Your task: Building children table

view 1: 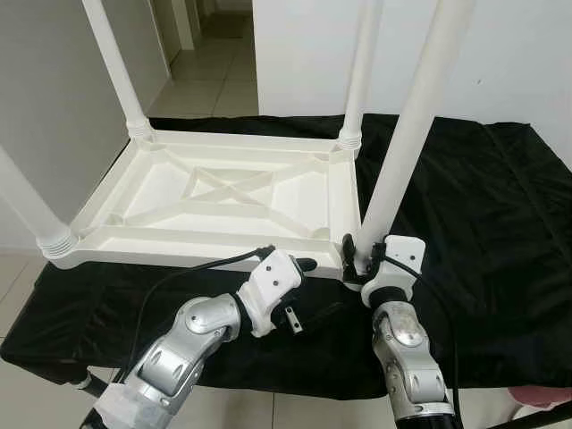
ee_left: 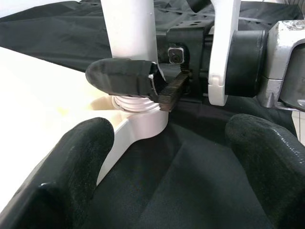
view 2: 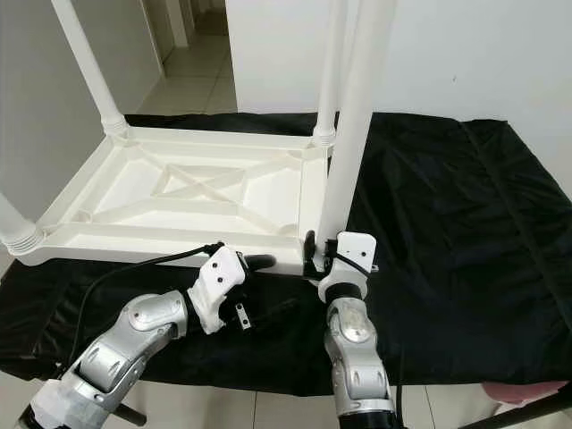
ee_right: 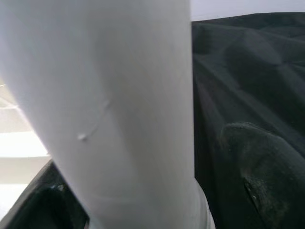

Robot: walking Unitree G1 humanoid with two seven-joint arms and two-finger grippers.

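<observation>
A white plastic children's table (view 1: 223, 192) lies upside down on a black cloth. Legs stand up at its back left (view 1: 116, 71), back right (view 1: 362, 71) and front left (view 1: 31, 214) corners. The front right leg (view 1: 411, 125) rises tilted from its corner socket (ee_left: 138, 107). My right gripper (view 1: 362, 255) is open around this leg just above the socket, with black fingers (ee_right: 257, 181) on either side of it. My left gripper (view 1: 308, 290) is open beside the table's front edge, facing that corner. Its fingers (ee_left: 71, 167) stand apart and hold nothing.
The black cloth (view 1: 483, 223) covers a low platform, with bare room to the right of the table. Its front edge (view 1: 295, 389) runs under my arms. A white wall (view 1: 518, 54) stands behind, and a tiled hallway (view 1: 210, 71) lies at the back left.
</observation>
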